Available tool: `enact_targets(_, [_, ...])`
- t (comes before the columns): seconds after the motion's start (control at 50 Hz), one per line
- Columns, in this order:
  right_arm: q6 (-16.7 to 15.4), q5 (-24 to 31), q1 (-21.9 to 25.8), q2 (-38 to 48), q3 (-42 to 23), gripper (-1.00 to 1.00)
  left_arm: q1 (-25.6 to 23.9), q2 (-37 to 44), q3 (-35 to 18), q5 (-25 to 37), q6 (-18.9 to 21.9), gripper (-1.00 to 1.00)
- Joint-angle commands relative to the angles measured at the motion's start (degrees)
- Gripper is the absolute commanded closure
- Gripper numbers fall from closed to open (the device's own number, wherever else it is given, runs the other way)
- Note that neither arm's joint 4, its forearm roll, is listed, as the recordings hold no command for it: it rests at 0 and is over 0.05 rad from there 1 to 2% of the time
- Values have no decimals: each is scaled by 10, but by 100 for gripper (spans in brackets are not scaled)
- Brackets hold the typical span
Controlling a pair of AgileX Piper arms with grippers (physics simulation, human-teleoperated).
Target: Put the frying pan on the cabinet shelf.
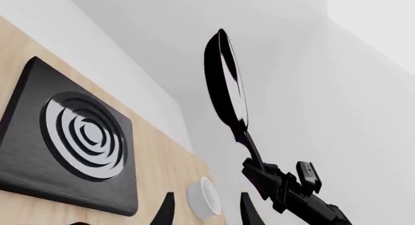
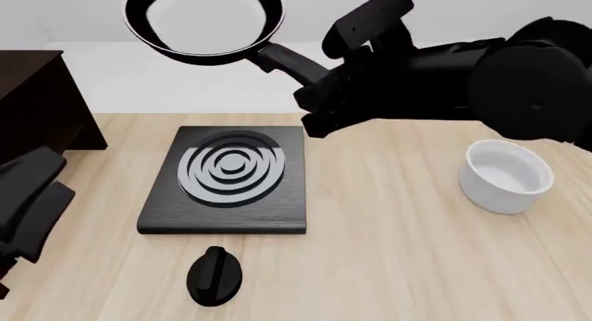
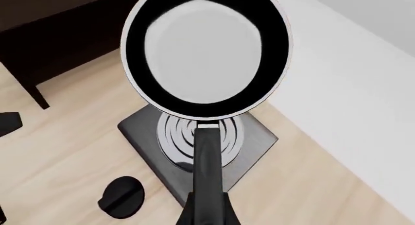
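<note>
Frying pan (image 2: 204, 23) held in the air above the desk (image 2: 389, 252) by the right tool (image 2: 310, 75).

Front view: light wooden desk against a white wall; right tool clamped on the pan handle, pan raised over the stove plate (image 2: 227, 179) near the far edge. Dark cabinet (image 2: 37, 102) at the far left corner, white bowl (image 2: 507, 175) toward the right edge, black knob (image 2: 215, 276) near the front edge.
Left wrist view: left tool (image 1: 204, 210) fingers apart, empty; pan seen edge-on before the wall.
Right wrist view: pan above the stove plate, cabinet beyond.
</note>
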Motion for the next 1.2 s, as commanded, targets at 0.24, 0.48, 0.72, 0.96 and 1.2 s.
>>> enact_targets(0.24, [7, -24, 67, 59, -61, 100, -9, 2, -3, 3, 6, -100])
enact_targets(0.48, [0, -59, 89, 85, -46, 100, -9, -1, -6, 4, 0, -100])
enact_targets(0.72, [-11, -83, 104, 110, -52, 100, -2, -8, -11, 10, -7, -100])
enact_targets(0.96, [-10, -90, 109, 136, -88, 100, -3, -8, 8, -5, -25, -100])
enact_targets(1.2, [-8, -87, 126, 161, -121, 100, -1, -4, 5, -3, -19, -100])
